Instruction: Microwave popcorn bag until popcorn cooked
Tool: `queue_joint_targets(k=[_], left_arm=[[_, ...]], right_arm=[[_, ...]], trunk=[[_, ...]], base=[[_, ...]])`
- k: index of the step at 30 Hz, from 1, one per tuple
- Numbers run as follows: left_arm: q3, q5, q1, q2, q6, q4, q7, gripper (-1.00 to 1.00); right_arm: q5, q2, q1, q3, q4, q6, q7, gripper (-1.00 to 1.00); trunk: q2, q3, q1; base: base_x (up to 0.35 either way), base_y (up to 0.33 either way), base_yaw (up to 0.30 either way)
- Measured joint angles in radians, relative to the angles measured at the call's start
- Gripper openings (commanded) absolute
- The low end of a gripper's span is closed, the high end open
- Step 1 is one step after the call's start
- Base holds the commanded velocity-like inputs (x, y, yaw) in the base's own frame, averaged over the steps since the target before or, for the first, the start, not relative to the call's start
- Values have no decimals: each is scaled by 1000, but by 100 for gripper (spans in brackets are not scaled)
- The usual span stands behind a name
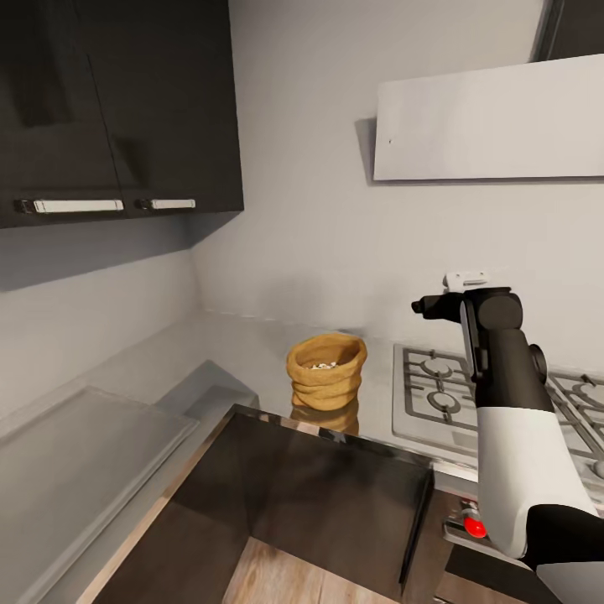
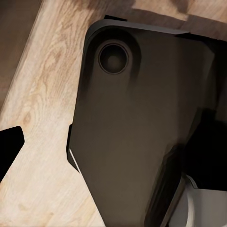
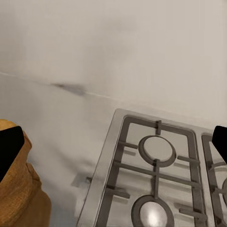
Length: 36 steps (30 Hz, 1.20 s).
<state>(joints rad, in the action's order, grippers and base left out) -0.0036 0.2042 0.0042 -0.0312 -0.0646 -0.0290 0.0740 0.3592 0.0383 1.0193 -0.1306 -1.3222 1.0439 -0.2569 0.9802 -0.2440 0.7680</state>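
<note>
Standing upright on the grey table [image 1: 252, 352] near the back wall: popcorn bag [image 1: 326, 372], long axis vertical, rolled rim and open mouth pointing up, pale popcorn [image 1: 323, 365] lying inside the mouth. Sitting just beside the bag but apart from it: steel gas hob [image 1: 503, 394], its grates running off toward the right edge of the head view. Hanging above the hob on the pale wall: white flat hood [image 1: 491, 122]. Filling the upper left corner: dark glossy wall cabinets [image 1: 117, 109] with two bar handles. Reaching forward over the hob: right arm [image 1: 512, 419], its wrist held above the near grates and to the right of the bag. Spreading wide apart at both edges of the right wrist view: dark fingertips [image 3: 10, 146] of the right end effector [image 3: 113, 149], released and holding nothing, with the orange-tan flank of the bag [image 3: 21, 194] lying beside one fingertip and the hob grates [image 3: 156, 175] showing between the two. Looking down at wooden floor [image 2: 42, 118] and a dark part of the robot's own body [image 2: 137, 127] in the left wrist view: left end effector, one dark fingertip [image 2: 8, 146] showing at the edge, state impossible to tell.
</note>
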Motion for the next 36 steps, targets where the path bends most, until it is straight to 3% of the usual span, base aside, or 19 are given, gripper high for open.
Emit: queue_joint_targets(k=[22,36], left_arm=[[0,-2,0,-1,-2,0,0,100],[-1,0,0,-1,-1,0,0,100]], right_arm=[[4,4,0,-1,39,0,1,100],[9,1,0,-1,39,0,9,100]], trunk=[[0,0,0],[0,0,0]], base=[[0,60,-4],[0,1,-229]])
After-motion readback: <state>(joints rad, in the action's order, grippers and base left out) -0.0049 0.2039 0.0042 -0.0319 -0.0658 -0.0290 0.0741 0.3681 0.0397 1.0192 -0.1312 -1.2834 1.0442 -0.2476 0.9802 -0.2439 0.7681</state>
